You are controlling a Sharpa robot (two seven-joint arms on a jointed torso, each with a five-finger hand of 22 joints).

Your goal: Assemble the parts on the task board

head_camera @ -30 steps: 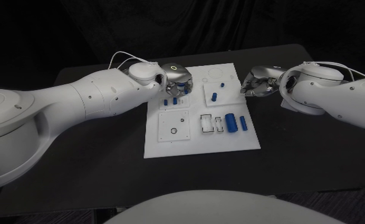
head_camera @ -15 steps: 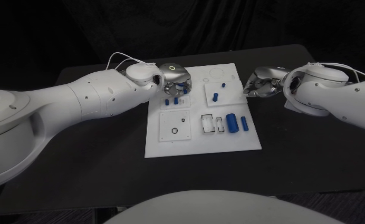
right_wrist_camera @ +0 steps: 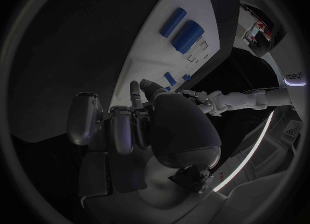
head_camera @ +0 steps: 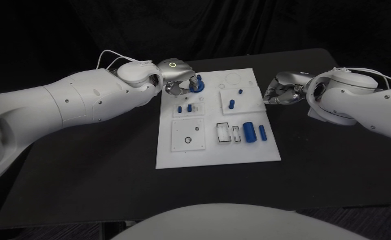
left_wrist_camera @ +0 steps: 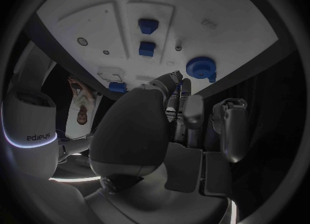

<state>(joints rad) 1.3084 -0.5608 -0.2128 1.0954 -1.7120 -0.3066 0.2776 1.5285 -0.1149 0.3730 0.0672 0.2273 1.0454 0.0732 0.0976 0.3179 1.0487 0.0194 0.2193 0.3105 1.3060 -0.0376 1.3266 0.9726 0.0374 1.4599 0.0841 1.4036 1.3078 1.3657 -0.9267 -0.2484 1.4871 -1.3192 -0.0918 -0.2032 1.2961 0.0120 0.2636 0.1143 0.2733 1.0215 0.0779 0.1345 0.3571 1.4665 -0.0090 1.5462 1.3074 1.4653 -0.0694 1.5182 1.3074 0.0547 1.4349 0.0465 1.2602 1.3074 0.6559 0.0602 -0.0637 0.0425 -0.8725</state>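
- Two hands flank my task board (head_camera: 216,158), mid-frame in the head view; the left hand (head_camera: 181,79) sits at its upper-left corner by a round blue part (head_camera: 198,86), probably to seat it
- Left wrist view: that blue part (left_wrist_camera: 201,67) lies just beyond the fingertips (left_wrist_camera: 169,82); I cannot tell if they hold it
- Right wrist view: my right hand (right_wrist_camera: 139,123) is curled in on nothing, just off the board edge

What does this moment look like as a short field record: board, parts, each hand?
board: white task board mid-table, flat
parts: two blue cylinders side by side in the board's near right section; two small blue pieces in the panel above them; a round blue part near the far edge
left hand: over the board's far left corner, beside the round blue part; whether it holds anything cannot be told
right hand: off the board's right edge, fingers curled, nothing seen in it
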